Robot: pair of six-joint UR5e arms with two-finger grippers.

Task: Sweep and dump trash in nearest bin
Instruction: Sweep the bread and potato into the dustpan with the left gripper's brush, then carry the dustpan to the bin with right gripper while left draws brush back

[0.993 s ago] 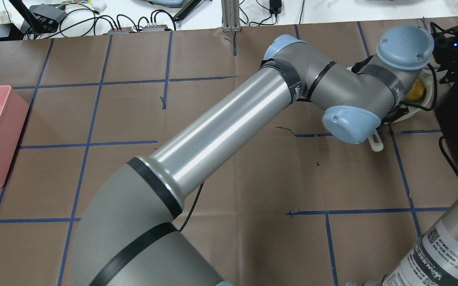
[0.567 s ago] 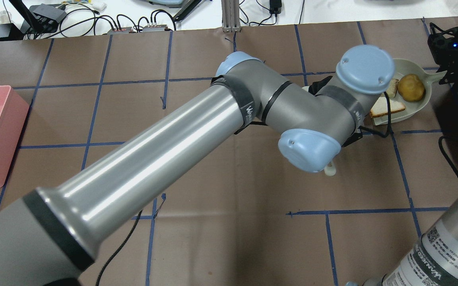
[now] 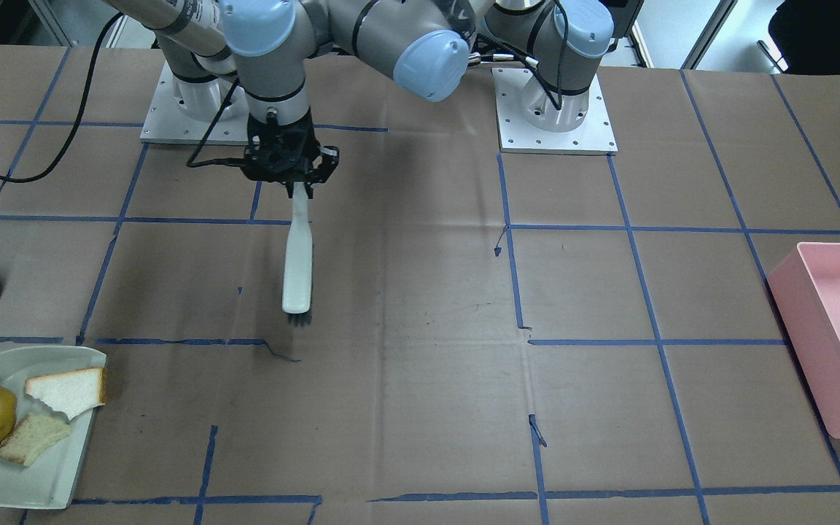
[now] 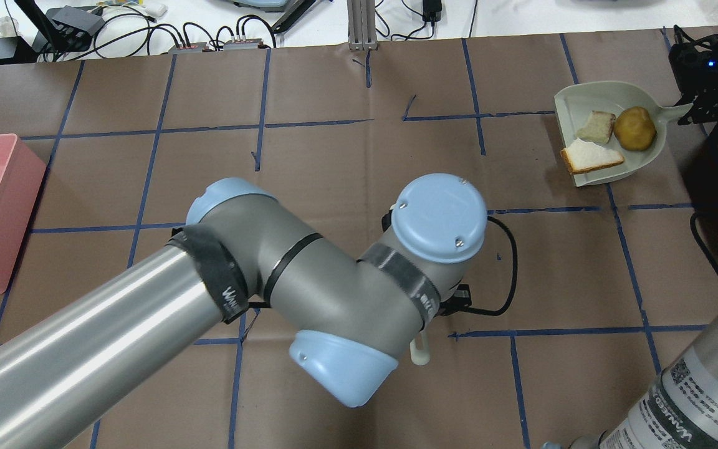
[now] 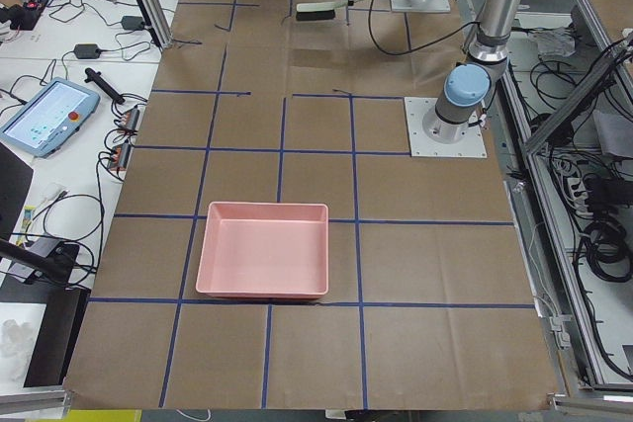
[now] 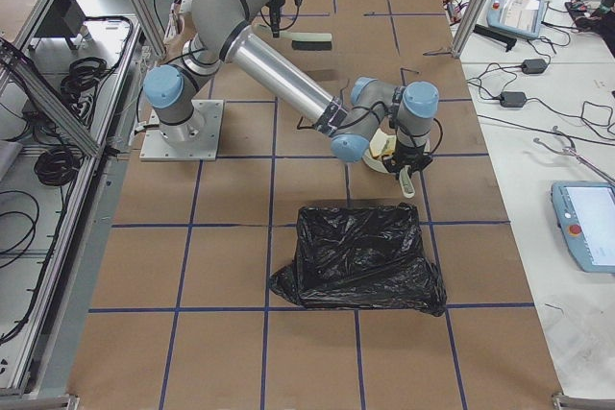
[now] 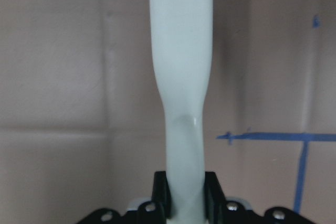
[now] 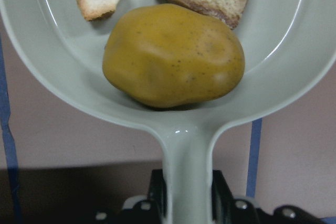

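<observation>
Blue tape (image 3: 653,341) grids the brown paper tabletop (image 3: 420,394); a cable-strewn white bench (image 4: 521,19) lies beyond. Left gripper (image 7: 185,195) clamps a white plastic brush (image 3: 297,262), right gripper (image 8: 188,192) a pale-green dustpan (image 8: 294,51).

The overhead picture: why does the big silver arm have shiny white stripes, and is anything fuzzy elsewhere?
Overhead view: the stripes on the left arm's silver tube are likely room lights mirrored in smooth metal. Left wrist view: the brush handle looks soft, being very near the lens. Right wrist view: the yellow toy potato is fairly clear, with a tiny glint on the dustpan.
</observation>
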